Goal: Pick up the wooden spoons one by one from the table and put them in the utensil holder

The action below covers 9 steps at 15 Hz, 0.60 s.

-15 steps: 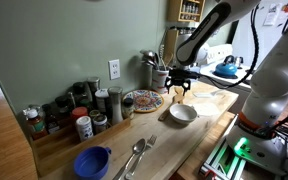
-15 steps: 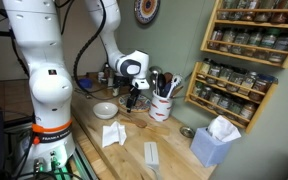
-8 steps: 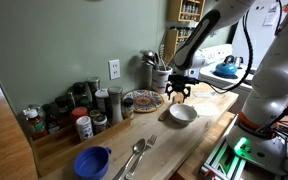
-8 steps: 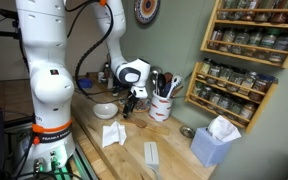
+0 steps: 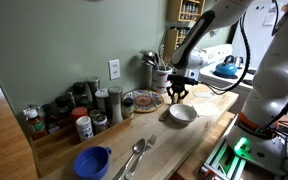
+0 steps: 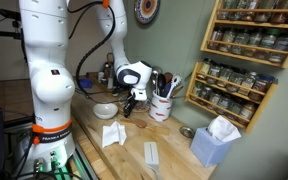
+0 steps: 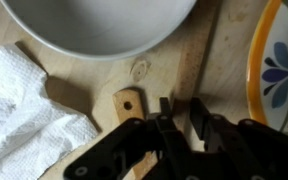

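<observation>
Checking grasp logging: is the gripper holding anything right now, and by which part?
Cannot tell. The gripper is down at the handle of a wooden spoon, but the views don't show whether its fingers are closed on it.

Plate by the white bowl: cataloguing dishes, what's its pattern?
The plate has blue and red flowers, orange rim; clearest in wrist view.

Plate (image 7: 280,62), right edge: orange rim, blue floral motif on white. Bowl (image 7: 94,25), top: plain white. Table (image 7: 229,60) pale wood grain; gripper (image 7: 178,112) black.
</observation>
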Available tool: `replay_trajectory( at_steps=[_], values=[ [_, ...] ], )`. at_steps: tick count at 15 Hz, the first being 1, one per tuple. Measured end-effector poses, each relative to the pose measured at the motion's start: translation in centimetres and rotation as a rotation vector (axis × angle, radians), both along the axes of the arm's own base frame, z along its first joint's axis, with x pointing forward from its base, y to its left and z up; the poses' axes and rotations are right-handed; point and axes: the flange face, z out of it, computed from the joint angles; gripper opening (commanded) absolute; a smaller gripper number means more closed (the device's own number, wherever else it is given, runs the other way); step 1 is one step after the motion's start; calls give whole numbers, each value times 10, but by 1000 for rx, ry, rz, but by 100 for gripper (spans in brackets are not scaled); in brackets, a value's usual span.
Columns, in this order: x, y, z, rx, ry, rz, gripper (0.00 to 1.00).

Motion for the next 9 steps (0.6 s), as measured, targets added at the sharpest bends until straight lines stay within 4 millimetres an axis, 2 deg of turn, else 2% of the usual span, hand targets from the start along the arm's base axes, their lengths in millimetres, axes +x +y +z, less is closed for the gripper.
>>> replay_trajectory(
  at_steps=[1, 3, 4, 5, 6, 7, 8, 9],
  values=[
    [1, 0, 0, 3, -2, -4, 18],
    [3, 0, 0, 8, -4, -10, 25],
    [4, 0, 1, 10, -6, -11, 35],
    [5, 0, 0, 11, -5, -10, 38],
    [5, 0, -2, 11, -2, -8, 37],
    [5, 0, -4, 12, 2, -7, 43],
    [5, 0, -6, 12, 7, -5, 39],
    [4, -1, -8, 13, 12, -4, 29]
  ],
)
